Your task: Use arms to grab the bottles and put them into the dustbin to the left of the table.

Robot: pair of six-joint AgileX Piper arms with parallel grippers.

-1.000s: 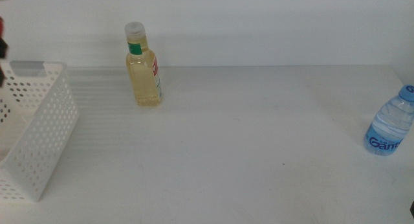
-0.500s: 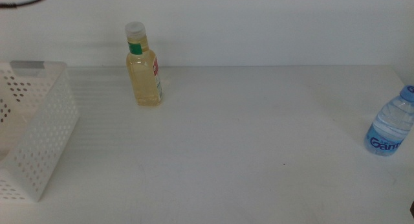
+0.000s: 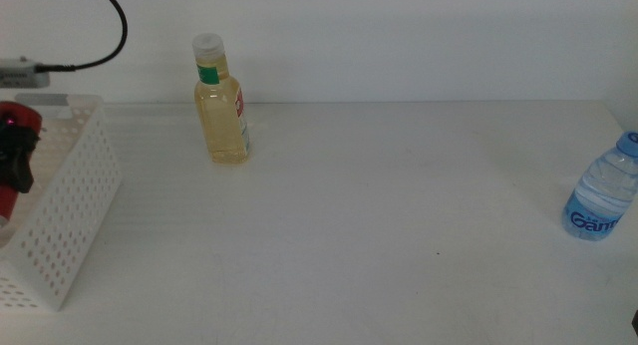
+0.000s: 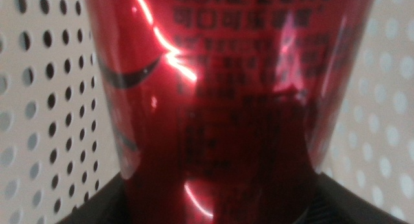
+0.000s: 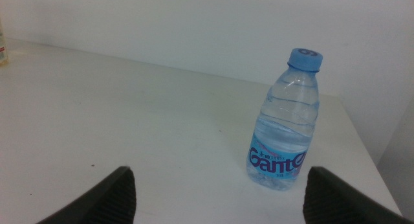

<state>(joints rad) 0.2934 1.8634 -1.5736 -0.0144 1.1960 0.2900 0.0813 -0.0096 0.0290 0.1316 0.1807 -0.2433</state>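
The red can (image 4: pixel 220 101) sits clamped in the left claw (image 3: pixel 18 161) over the white dustbin (image 3: pixel 70 205) at the counter's (image 3: pixel 399 205) left edge. The right claw (image 5: pixel 217 195) waits spread apart near the right edge, facing the upright water bottle (image 5: pixel 284 120); the yellow bottle (image 3: pixel 221 106) stands by the far edge.

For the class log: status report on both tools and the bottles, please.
Left tool shut on red can, inside dustbin. Right tool open, waiting near water bottle. Yellow bottle upright on table. Nothing blocking.
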